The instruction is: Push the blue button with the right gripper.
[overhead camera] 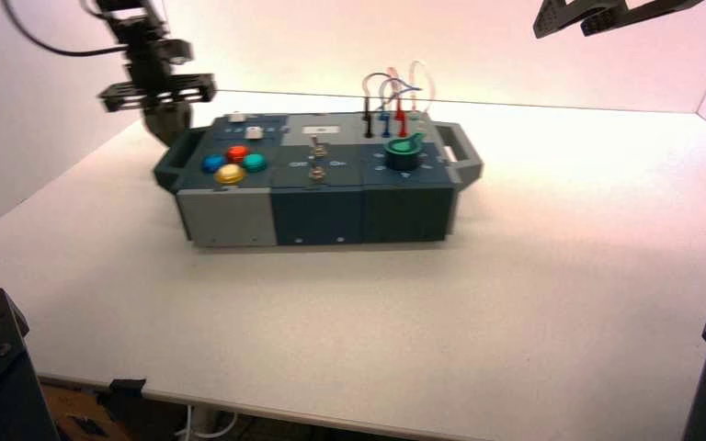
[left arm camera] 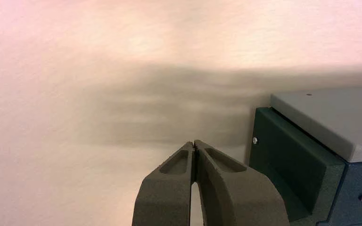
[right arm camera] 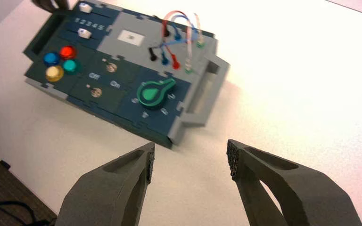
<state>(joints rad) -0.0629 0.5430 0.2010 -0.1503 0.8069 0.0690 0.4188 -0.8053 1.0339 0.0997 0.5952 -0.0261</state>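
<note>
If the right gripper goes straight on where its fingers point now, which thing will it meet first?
Nothing shows directly between the right gripper's open fingers; further along that line, probably only bare tabletop, passing beside the box's grey handle. Depth is unclear here.

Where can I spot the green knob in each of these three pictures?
High view: right part of the box's top, the green knob.
Left wrist view: not in it.
Right wrist view: upper middle, near the box's corner.
Shared landmark: the box, whole in the high view, partly visible in both others.
</note>
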